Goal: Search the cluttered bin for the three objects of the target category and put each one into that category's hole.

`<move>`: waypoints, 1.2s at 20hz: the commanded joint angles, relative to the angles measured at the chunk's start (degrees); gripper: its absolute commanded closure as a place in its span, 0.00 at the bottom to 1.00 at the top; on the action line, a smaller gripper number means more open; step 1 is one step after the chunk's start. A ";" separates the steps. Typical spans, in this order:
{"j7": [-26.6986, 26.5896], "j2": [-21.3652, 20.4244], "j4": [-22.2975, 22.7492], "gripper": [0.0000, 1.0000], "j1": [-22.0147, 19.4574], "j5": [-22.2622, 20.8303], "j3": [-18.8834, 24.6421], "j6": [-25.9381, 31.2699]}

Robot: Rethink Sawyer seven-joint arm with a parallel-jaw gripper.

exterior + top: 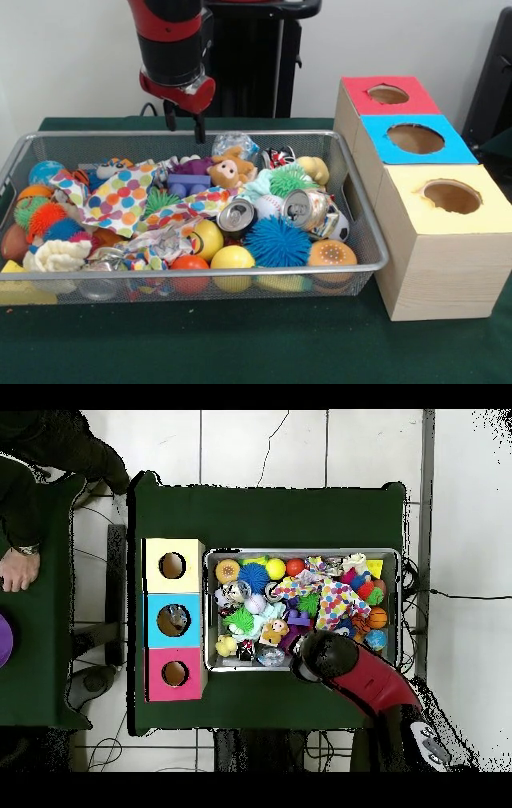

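Overhead, hovering at the far rim of the wire bin [352, 210], above the clutter and touching none of it: gripper [183, 122], its 2 dark fingers hanging apart with nothing between them. Crowding the bin from wall to wall: a polka-dot cloth [120, 204] sprawling across the left half and covering whatever is lying beneath it; 2 drink cans [308, 210] lying on their sides near the middle, open tops facing the front; a blue spiky ball [276, 241] pressing against them; yellow balls [232, 258] and an orange ball [190, 263] sitting along the front wall; a burger-shaped toy [332, 254] resting in the front right corner. Sitting toward the back: a small plush animal [232, 170] beside a purple block [190, 186], with a green spiky ball [290, 180] just beside. Standing in a row against the bin's right side: 3 boxes, each with a round hole on top, namely a red-topped box [356, 98] farthest, a blue-topped box [380, 144] between, a yellow-topped box [448, 240] nearest. Resting on a neighbouring table at the edge of the overhead view: a person's hand [17, 570].
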 commanded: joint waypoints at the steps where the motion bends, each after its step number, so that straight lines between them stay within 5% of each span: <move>1: 9.55 1.18 -1.86 0.00 2.38 -2.37 -1.22 -5.05; 24: 16.47 -3.54 4.16 0.00 9.67 4.88 -4.14 -2.28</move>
